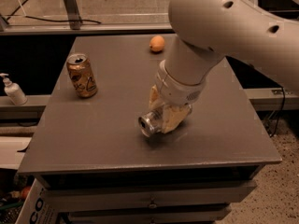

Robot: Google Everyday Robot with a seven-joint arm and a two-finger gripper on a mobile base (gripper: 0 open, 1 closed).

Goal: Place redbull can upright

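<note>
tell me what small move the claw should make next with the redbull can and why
Probably rotate the wrist to tip the redbull can upright before lowering it. The claw grips it down near the table, and the can lies sideways, its round end facing the camera. The gold can stands well apart at the left of the view.

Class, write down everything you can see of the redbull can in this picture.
The redbull can is slim, silver and looks like metal. It lies on its side, not upright, with one round end facing the front left. The gripper is clamped around it and hides most of its body, so only that end and a short stretch of the side show. It sits low over the front middle of the table; whether it touches the top cannot be told.
</note>
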